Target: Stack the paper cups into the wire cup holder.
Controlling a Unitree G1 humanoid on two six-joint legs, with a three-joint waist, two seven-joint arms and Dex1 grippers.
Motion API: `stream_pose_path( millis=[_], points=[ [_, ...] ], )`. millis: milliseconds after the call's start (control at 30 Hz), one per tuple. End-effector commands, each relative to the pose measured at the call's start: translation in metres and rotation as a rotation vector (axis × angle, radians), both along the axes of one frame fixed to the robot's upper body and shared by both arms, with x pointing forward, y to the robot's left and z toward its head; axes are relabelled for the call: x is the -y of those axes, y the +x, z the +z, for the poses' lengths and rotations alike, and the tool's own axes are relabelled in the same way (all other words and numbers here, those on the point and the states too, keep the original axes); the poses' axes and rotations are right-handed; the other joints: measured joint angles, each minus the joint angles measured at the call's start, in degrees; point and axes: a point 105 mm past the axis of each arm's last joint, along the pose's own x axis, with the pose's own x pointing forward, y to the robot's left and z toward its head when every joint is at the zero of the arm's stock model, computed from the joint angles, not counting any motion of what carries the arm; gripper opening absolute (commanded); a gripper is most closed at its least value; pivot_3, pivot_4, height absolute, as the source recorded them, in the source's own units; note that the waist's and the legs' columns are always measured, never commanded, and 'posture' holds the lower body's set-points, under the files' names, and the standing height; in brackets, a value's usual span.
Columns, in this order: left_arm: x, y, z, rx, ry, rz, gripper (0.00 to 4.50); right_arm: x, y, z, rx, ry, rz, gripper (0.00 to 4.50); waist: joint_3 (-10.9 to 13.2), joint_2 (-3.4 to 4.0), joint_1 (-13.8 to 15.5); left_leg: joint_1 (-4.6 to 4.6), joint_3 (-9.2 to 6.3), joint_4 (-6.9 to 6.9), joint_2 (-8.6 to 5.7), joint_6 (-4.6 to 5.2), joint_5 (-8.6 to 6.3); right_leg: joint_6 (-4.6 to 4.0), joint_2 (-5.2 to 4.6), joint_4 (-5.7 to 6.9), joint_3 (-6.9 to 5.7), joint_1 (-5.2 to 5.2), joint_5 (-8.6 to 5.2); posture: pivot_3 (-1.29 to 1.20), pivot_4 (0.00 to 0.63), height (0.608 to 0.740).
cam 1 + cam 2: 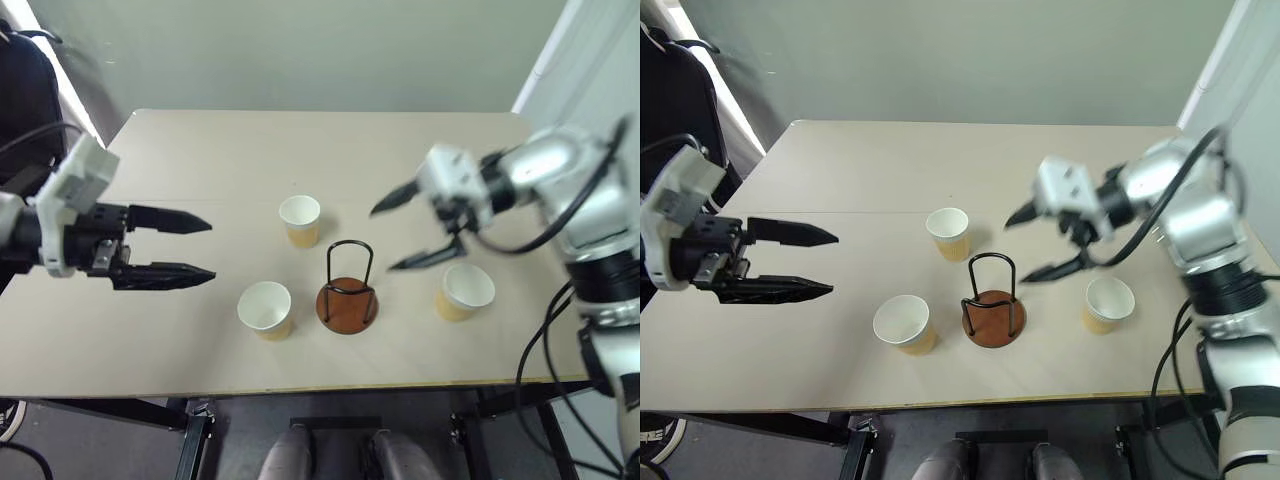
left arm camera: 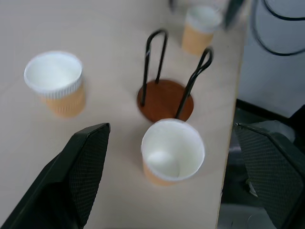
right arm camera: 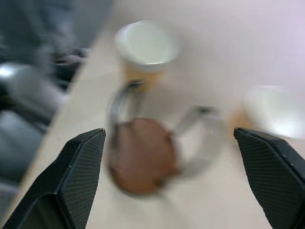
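On the beige counter [image 1: 180,330] the wire cup holder [image 1: 347,292] stands upright with nothing inside its loops. Around it sit three paper cups, all upright: one [image 1: 300,221] at about eleven o'clock from the holder, one [image 1: 265,309] at nine o'clock just beside its base, and one [image 1: 464,291] at three o'clock, a little apart. My left end effector [image 1: 205,247] hangs above the counter's left side, released, fingers wide and grasping nothing. My right end effector [image 1: 390,237] hovers above the gap between holder and right cup, also released and bare.
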Motion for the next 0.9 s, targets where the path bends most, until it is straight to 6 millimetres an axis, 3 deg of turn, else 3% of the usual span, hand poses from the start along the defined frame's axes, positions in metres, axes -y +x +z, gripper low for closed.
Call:
stream_pose_path(
  millis=[33,167,267,400,533,833,900],
  points=[
    [0.018,-0.013,0.003,-0.003,0.035,-0.136,4.5,0.044,-0.017,0.015,0.026,-0.045,-0.112,4.47,-0.04,-0.07,0.53,0.0,-0.01,-0.01,0.0,-0.04,-0.04,0.0,0.0,-0.01,0.0,0.01,-0.02,0.0,0.15,0.74],
    [0.031,-0.015,-0.014,-0.039,0.09,-0.209,4.5,0.074,-0.045,-0.013,-0.081,-0.164,-0.183,4.47,-0.05,-0.1,0.58,0.02,-0.02,-0.03,0.0,-0.29,-0.13,0.07,0.01,-0.13,0.01,0.13,-0.16,0.0,0.15,0.74],
    [0.037,-0.01,-0.018,-0.029,0.089,-0.228,4.5,0.088,-0.05,-0.044,-0.138,-0.224,-0.272,4.47,-0.01,-0.13,-0.01,0.05,0.05,-0.04,0.03,-0.53,-0.01,0.15,0.04,-0.02,0.02,0.13,-0.21,0.0,0.15,0.74],
    [0.037,-0.005,-0.018,-0.027,0.092,-0.226,4.5,0.088,-0.047,-0.065,-0.136,-0.259,-0.311,4.47,0.04,-0.12,-0.76,0.24,0.07,-0.01,0.06,-0.3,-0.03,0.21,0.08,0.24,0.09,0.15,-0.21,0.0,0.15,0.74],
    [0.037,-0.004,-0.017,-0.028,0.092,-0.222,4.5,0.087,-0.041,-0.078,-0.167,-0.246,-0.318,4.47,0.05,-0.15,-0.71,1.03,0.0,-0.03,0.04,-0.11,-0.04,0.46,0.12,0.23,0.15,1.0,-0.42,0.0,0.15,0.74],
    [0.032,-0.007,-0.027,-0.038,0.097,-0.157,4.5,0.089,-0.032,-0.109,-0.198,-0.302,-0.314,4.47,0.06,-0.15,-0.51,0.89,-0.01,0.15,-0.01,0.2,-0.25,0.56,0.11,0.18,0.18,1.01,-0.52,0.0,0.15,0.74],
    [0.029,-0.004,-0.033,-0.012,0.112,-0.127,4.5,0.09,-0.03,-0.111,-0.197,-0.309,-0.32,4.1,0.06,-0.15,-0.5,0.85,-0.01,0.14,-0.01,0.2,-0.29,0.56,0.11,0.15,0.18,0.98,-0.52,0.0,0.15,0.74]
  ],
)
